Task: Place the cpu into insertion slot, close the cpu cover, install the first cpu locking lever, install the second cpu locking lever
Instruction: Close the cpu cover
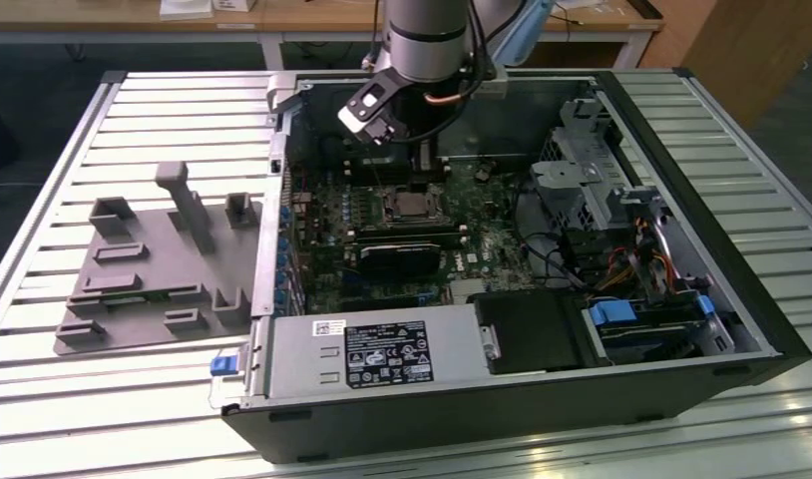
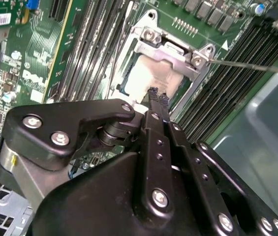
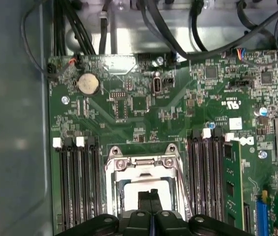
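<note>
End effector clenched, nothing between its fingers, tips at the cpu; contact unclear. Cpu sits in insertion slot, mid-motherboard, cpu cover down over it.

Judgement: catch the locking lever near its end and keep off the chip.

Count: one cpu, one cover, two hinge screws, two levers seen.

The arm is a silver-grey cylinder with a light-blue joint cap, an orange cable loop and a black-and-white camera block at the wrist, ending in a matte black gripper with linkage plates fastened by silver screws.
</note>
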`<state>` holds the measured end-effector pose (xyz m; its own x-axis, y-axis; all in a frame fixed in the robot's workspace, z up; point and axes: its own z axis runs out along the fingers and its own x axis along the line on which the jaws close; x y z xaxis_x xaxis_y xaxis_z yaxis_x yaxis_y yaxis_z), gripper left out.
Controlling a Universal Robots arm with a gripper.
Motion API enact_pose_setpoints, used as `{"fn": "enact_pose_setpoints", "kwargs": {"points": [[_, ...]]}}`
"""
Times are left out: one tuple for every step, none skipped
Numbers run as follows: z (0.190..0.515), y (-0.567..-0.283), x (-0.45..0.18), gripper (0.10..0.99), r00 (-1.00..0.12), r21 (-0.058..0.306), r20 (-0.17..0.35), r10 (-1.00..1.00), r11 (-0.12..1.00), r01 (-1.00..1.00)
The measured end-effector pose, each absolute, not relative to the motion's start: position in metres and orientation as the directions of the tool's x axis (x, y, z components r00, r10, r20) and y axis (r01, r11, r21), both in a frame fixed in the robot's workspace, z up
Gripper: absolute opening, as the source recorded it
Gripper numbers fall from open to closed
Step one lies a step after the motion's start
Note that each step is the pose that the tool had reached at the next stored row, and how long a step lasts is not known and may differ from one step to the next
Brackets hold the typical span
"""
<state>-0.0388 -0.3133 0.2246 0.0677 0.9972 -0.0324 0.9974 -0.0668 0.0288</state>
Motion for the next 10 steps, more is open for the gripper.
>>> {"fn": "enact_pose_setpoints", "kwargs": {"points": [[0.2241, -0.3136, -0.0396, 0.102, 0.068, 0.029, -0.032, 0.997, -0.067, 0.997], [0.2236, -0.3138, -0.0404, 0.102, 0.067, 0.03, -0.032, 0.997, -0.066, 0.997], [0.223, -0.3142, -0.0411, 0.102, 0.067, 0.03, -0.032, 0.997, -0.066, 0.997], [0.2225, -0.3147, -0.0417, 0.102, 0.067, 0.031, -0.032, 0.997, -0.066, 0.997], [0.222, -0.3154, -0.0421, 0.102, 0.067, 0.031, -0.032, 0.997, -0.066, 0.997], [0.2214, -0.3158, -0.0424, 0.102, 0.066, 0.031, -0.032, 0.997, -0.065, 0.997], [0.2209, -0.3159, -0.0425, 0.102, 0.066, 0.031, -0.032, 0.997, -0.065, 0.997], [0.2209, -0.3159, -0.0426, 0.102, 0.066, 0.031, -0.032, 0.997, -0.065, 0.997], [0.2209, -0.3159, -0.0426, 0.102, 0.066, 0.031, -0.032, 0.997, -0.065, 0.997], [0.2209, -0.3159, -0.0426, 0.102, 0.066, 0.031, -0.032, 0.997, -0.065, 0.997]]}}
